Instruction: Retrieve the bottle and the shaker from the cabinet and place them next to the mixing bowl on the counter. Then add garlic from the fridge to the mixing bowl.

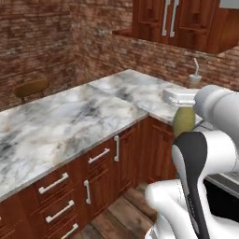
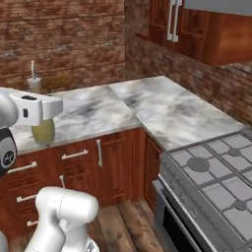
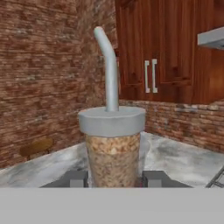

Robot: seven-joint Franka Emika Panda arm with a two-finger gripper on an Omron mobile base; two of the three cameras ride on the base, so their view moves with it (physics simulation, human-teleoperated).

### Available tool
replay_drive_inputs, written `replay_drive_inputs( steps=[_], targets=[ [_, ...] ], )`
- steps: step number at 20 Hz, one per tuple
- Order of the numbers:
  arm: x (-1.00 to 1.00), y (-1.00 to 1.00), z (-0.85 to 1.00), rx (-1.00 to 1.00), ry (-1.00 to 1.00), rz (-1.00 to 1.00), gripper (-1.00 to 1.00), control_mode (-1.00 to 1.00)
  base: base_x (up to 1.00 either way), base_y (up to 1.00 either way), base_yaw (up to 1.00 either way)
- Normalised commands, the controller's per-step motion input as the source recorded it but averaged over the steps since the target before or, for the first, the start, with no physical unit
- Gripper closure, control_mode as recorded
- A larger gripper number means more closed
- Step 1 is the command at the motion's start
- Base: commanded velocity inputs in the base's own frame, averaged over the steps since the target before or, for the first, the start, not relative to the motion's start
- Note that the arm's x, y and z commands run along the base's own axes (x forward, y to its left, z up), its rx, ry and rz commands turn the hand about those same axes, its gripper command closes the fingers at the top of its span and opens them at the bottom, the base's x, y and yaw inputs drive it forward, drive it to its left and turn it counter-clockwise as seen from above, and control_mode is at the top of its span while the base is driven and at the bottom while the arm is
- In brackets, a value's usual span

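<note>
**Gripper and bottle**

Gripper (image 3: 113, 178): tips closed on the bottle.
Bottle (image 1: 183, 120): olive body under the hand, held in the air before the counter (image 1: 70, 121). Probably rigid, smooth, slippery and top-heavy; grip the rounded body.

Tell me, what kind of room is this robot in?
It looks like a kitchen. There is a white marble counter over wooden drawers, a stove with grey burners, and wooden wall cabinets on a brick wall. A cup with a straw is held in the gripper.
</note>
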Motion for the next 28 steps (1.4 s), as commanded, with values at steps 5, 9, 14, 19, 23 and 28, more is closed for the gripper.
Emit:
replay_drive_inputs(
  steps=[5,9,14,19,23,28],
  targets=[
    [0.0,0.0,0.0,0.0,0.0,0.0,1.0,1.0,0.0,0.0,1.0],
    [0.0,0.0,0.0,0.0,0.0,0.0,1.0,1.0,-0.01,0.0,1.0],
    [0.0,0.0,0.0,0.0,0.0,0.0,1.0,1.0,-0.06,0.03,1.0],
    [0.0,0.0,0.0,0.0,0.0,0.0,1.0,1.0,-0.14,0.0,1.0],
    [0.0,0.0,0.0,0.0,0.0,0.0,1.0,1.0,-0.15,0.0,1.0],
    [0.0,0.0,0.0,0.0,0.0,0.0,1.0,1.0,-0.13,0.0,1.0]
  ],
)
